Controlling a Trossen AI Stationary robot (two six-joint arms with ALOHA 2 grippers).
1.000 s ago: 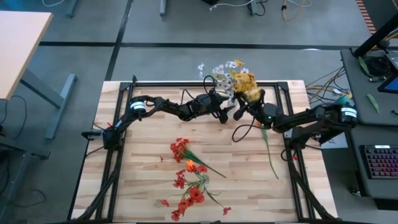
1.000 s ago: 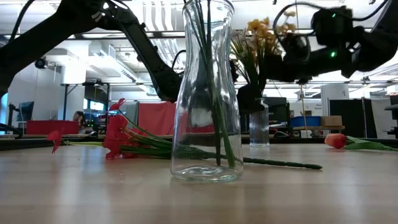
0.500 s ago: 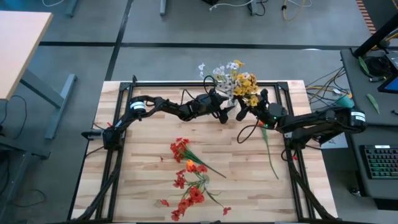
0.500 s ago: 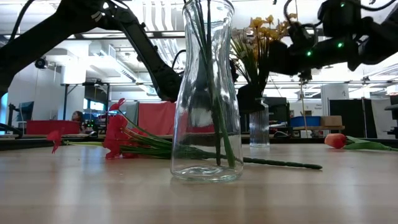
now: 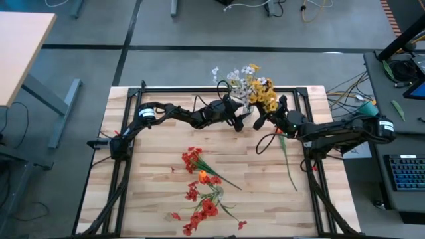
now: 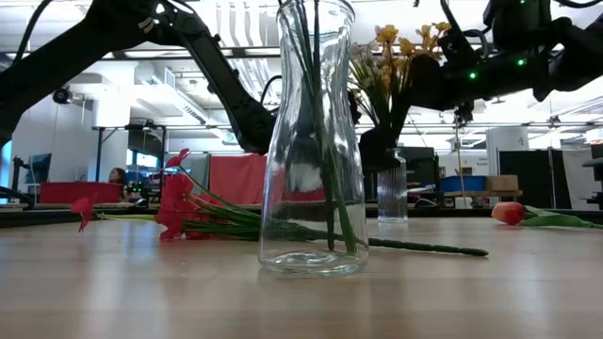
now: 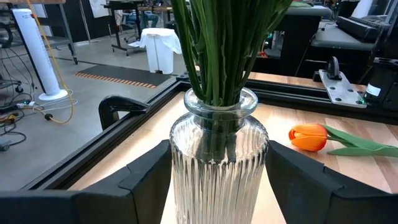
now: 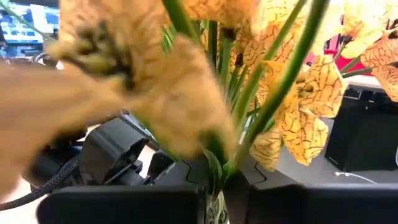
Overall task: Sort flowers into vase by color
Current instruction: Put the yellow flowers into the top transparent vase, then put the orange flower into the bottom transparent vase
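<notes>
A ribbed glass vase point(image 7: 217, 155) stands near the table's far edge point(image 5: 244, 118). It holds white and yellow sprays, and green stems fill its neck. My left gripper point(image 7: 217, 180) reaches in from the left and is shut on this vase. My right gripper point(image 8: 227, 199) comes from the right, level with the yellow flower point(image 5: 265, 96), and is shut on its stem. Red flowers point(image 5: 199, 189) lie loose on the near middle of the table. A clear smooth vase point(image 6: 313, 141) with green stems stands in front in the low view. My left gripper clasps the ribbed vase's body just below its neck point(image 7: 177, 152), one finger on each side, coming level from the table's left. The vase stands upright on the table. My right gripper has the yellow flower's green stem point(image 8: 219, 171) between its two fingers, below the blossoms. The stem runs on down toward the vase's mouth, and the blossoms stand above the fingers.
An orange tulip point(image 7: 308, 137) on a long green stem point(image 5: 289, 162) lies on the table's right part, under my right arm. A black frame point(image 5: 199, 89) borders the table. Bare wood shows between the red flowers and the right edge.
My right arm has drawn back a little toward the table's right edge and risen slightly, still at the yellow flower. The blossoms are still above the ribbed vase.
</notes>
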